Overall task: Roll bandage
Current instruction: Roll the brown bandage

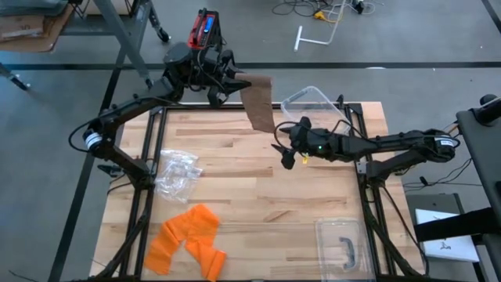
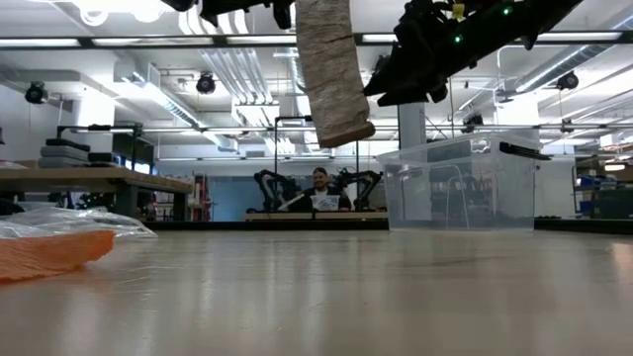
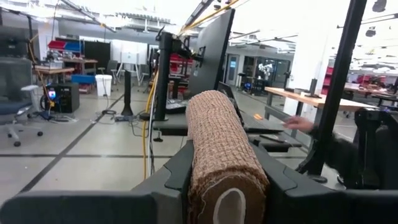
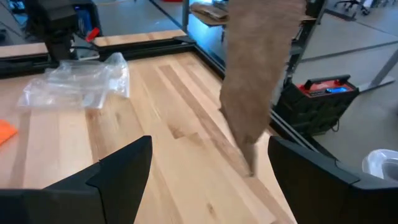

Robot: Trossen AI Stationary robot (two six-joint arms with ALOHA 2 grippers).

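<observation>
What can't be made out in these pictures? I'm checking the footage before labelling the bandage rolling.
- Left gripper: low view cuts it off at the top edge; only the hanging bandage shows.
- Bandage's loose end: blurred in the right wrist view, so whether it touches the table is unclear there.
- Lid: its handle is too small in the high view.
- Person's hand: blurred in the left wrist view.

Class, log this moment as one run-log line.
left gripper: shut on bandage roll | tail: hanging | right gripper: open beside tail
</observation>
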